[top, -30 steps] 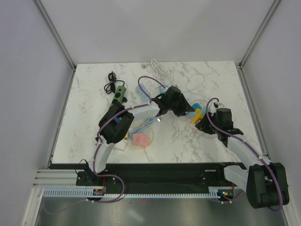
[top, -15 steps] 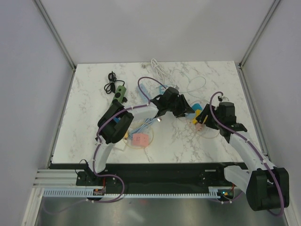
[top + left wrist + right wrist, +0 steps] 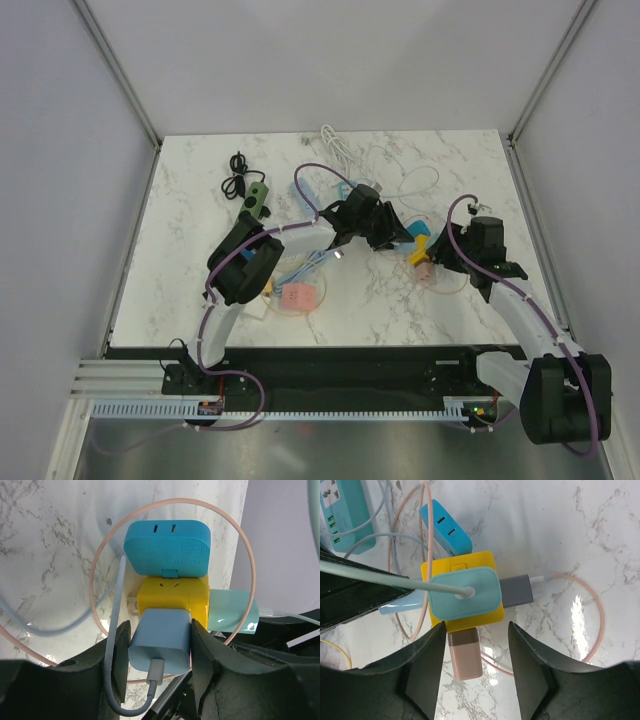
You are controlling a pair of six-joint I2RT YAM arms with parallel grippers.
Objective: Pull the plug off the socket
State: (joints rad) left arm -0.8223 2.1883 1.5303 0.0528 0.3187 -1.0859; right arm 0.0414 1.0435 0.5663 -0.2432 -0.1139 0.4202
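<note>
A yellow cube socket (image 3: pixel 172 596) (image 3: pixel 470 621) (image 3: pixel 418 247) lies on the marble with several plugs in its faces. My left gripper (image 3: pixel 159 652) is shut on a light blue plug (image 3: pixel 161 640) seated in the cube's near face. A teal plug (image 3: pixel 464 595) with a pale cable sits on top, and a grey plug (image 3: pixel 516 590) is in the right side. My right gripper (image 3: pixel 475 667) stands open astride a pink plug (image 3: pixel 464 655) (image 3: pixel 424 268). Its left finger is close beside that plug and its right finger is well clear.
A blue adapter (image 3: pixel 166 547) (image 3: pixel 445 527) sits against the cube. A teal power strip (image 3: pixel 345 515) lies at the left of the right wrist view. Pink and blue cables loop around the cube. A green strip (image 3: pixel 259 199), black cable (image 3: pixel 237 175) and white cable (image 3: pixel 335 145) lie farther back.
My right gripper has opened and shifted up and away from the cube, so the pink plug now shows between its fingers. The left gripper has kept its hold on the light blue plug.
</note>
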